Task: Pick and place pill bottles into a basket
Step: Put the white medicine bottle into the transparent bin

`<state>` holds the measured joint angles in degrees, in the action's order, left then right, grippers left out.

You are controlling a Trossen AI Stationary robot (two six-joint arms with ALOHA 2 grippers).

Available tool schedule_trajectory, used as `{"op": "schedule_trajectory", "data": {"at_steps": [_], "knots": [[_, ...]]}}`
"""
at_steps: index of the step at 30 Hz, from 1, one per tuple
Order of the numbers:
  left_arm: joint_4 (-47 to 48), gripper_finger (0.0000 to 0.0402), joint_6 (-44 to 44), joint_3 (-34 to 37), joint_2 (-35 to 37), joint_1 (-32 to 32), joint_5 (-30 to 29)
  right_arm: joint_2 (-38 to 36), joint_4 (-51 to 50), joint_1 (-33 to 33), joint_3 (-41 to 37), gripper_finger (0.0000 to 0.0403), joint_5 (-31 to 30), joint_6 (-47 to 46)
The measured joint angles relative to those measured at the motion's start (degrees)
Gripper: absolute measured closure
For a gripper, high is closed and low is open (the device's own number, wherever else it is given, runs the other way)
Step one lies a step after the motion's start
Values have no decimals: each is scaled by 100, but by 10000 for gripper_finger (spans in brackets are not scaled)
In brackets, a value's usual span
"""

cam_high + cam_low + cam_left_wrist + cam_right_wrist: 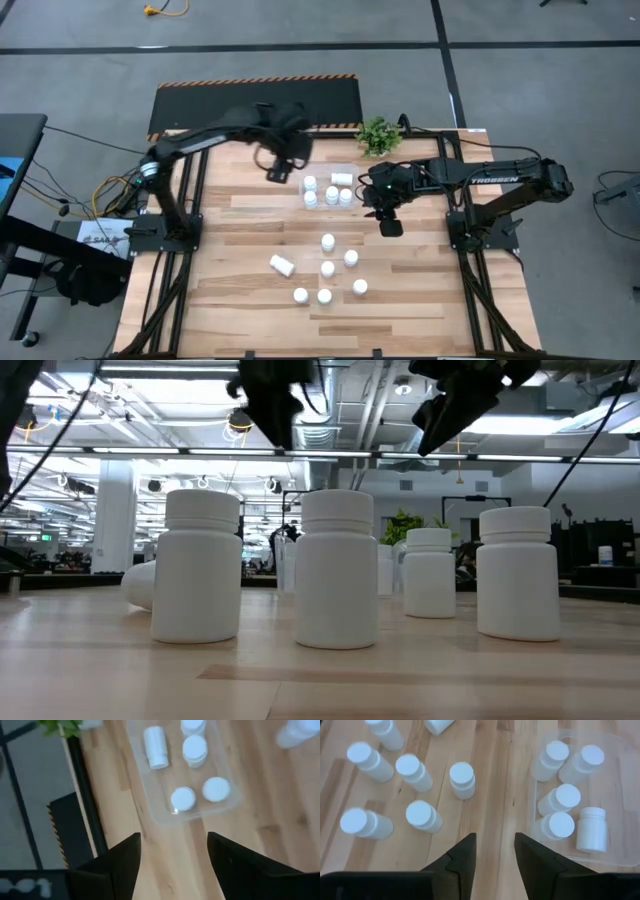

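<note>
Right gripper hangs released and empty between the basket and the loose pill bottles; left gripper is also spread, beside the basket. You should drop squarely over the nearest upright bottle and clamp below its cap.

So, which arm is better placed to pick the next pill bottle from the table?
Probably the right. The right gripper is open and nearest the loose pill bottles. The left gripper, also open, hangs beyond the basket, farther from them.
</note>
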<state>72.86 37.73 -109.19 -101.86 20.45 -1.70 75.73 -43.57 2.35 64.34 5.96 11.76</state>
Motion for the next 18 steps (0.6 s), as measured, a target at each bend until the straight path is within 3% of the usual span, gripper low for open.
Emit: {"op": "schedule_trajectory", "data": {"at_steps": [5,11,18], "knots": [[352,184,-613,11,932,-98,310,1,302,0,0,276,-2,-453],[792,184,-1661,13,1895,-246,1344,0,706,-118,0,276,-9,-1090],[822,184,-2415,392,2838,-704,1384,1,879,-539,0,276,-50,-1661]]}}
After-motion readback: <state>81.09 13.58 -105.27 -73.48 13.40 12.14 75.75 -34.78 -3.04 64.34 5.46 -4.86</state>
